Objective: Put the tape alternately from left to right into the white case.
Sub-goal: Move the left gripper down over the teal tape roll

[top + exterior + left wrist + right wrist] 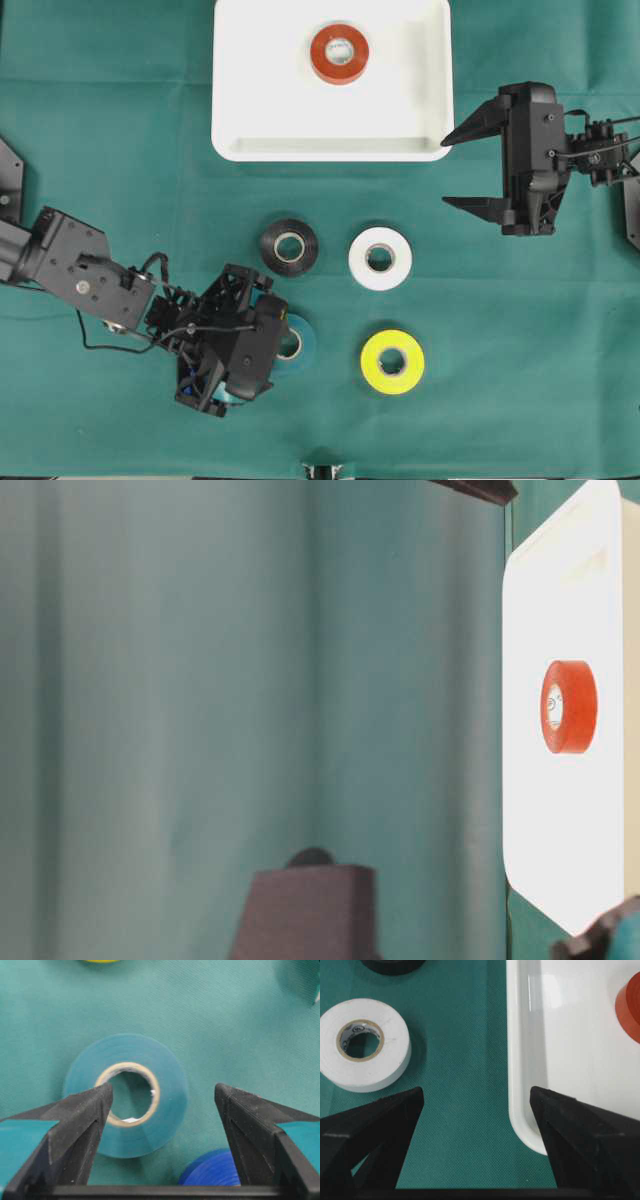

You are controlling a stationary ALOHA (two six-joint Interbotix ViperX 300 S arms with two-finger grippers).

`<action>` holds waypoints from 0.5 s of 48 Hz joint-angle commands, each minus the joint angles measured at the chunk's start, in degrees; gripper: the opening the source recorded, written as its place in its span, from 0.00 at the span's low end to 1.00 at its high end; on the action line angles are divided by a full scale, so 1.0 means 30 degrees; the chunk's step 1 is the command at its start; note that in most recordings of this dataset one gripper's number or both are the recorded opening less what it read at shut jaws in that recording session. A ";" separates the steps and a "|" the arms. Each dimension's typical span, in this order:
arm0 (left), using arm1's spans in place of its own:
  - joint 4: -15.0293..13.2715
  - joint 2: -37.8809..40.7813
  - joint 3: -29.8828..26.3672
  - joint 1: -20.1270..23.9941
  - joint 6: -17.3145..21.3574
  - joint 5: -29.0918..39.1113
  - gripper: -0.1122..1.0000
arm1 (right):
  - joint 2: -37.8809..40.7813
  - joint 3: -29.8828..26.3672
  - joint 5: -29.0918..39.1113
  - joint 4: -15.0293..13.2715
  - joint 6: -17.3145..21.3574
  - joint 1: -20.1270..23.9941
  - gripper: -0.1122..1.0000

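The left gripper (162, 1110) hangs over the teal roll (127, 1094), fingers (82, 1120) spread wide and holding nothing; one fingertip sits over the core hole, the other beyond the outer edge, so they straddle one wall of the ring. I'd judge the roll light, stiff and a bit slick on its face, best pinched across that wall. Only the left wrist view shows a blue roll (210, 1170) just beside the right-hand finger. Overhead, the black (289, 246), white (380, 258) and yellow (392, 361) rolls lie on the tabletop (120, 130), and the red roll (339, 53) rests in the case (250, 120). The right gripper (462, 167) waits beside the case's corner, fingers apart, empty.
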 commanded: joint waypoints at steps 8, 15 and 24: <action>-0.0029 0.0059 -0.0498 -0.0234 0.0000 -0.0088 0.86 | -0.0088 -0.0146 -0.0146 0.0029 0.0029 0.0059 0.74; -0.0029 0.0322 -0.0469 -0.0234 0.0000 -0.0088 0.86 | -0.0088 -0.0117 -0.0146 0.0029 0.0029 0.0059 0.74; -0.0029 0.0615 -0.0586 -0.0234 0.0000 -0.0117 0.86 | -0.0117 -0.0117 -0.0117 0.0029 0.0029 0.0059 0.74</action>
